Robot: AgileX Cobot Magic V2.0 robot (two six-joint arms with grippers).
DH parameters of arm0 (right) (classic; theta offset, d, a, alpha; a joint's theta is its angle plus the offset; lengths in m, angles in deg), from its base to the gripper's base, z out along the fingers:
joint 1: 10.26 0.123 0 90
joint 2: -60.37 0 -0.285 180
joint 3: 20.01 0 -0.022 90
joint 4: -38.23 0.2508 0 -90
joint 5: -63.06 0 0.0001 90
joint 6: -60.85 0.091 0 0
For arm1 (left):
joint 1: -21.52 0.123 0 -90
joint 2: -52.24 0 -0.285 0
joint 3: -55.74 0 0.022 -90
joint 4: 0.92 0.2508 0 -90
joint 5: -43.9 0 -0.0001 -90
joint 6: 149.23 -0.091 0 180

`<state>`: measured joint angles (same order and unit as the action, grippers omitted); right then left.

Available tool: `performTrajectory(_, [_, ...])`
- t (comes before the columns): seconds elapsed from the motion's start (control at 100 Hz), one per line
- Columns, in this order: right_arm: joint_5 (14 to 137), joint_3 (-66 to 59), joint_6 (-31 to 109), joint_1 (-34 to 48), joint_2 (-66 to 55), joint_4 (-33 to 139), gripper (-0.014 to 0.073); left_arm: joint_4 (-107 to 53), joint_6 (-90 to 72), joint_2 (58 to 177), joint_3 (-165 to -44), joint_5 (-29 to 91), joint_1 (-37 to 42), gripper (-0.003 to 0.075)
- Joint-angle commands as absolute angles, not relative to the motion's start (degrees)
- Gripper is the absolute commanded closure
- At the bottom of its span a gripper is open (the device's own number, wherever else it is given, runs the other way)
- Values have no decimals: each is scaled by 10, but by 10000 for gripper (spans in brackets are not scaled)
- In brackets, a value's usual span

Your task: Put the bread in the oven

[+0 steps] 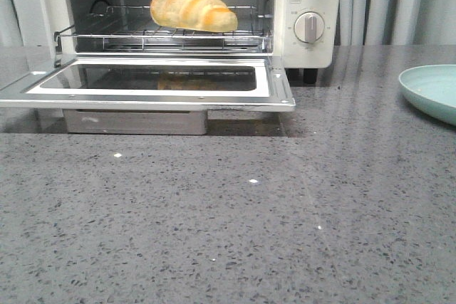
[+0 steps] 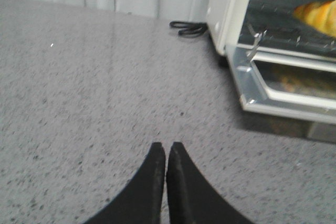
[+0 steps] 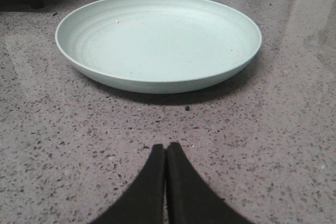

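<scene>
Placement step looks done: bread (image 1: 192, 7) lying on the wire rack (image 1: 164, 37) inside the oven (image 1: 313, 5), tapered end toward the knobs (image 1: 309, 27). Door (image 1: 149, 83) dropped flat and open over the bench (image 1: 228, 233). Judged near the end of the task; only closing the door could remain, if wanted at all. Would call for reaching under the door's front edge and swinging it up, most likely with the left arm, nearer that side.

Left fingers (image 2: 166, 153) pressed together, holding nothing, low over bare bench. Oven off to one side in the left wrist view, its open door well apart from the fingers, a sliver of bread just visible on the rack beyond. A black cable (image 2: 189, 28) lying beside the oven's outer wall.

Right fingers (image 3: 166, 153) likewise closed tip to tip, empty, near a pale green plate (image 3: 157, 40) with nothing on it. Bread nowhere in that view, well apart from these fingers. Neither arm visible from the front.
</scene>
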<state>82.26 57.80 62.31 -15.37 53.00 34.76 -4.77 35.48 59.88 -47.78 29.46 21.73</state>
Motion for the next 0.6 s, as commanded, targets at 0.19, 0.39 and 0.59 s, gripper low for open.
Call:
performTrajectory(0.19, [808,593,623,-157,530,349,650,14,387,583,-473,347,181,741])
performTrajectory(0.39, [808,593,623,-157,530,349,650,5,387,583,-458,327,181,741])
performTrajectory(0.59, [808,593,623,-157,530,349,650,16,386,583,-458,298,181,742])
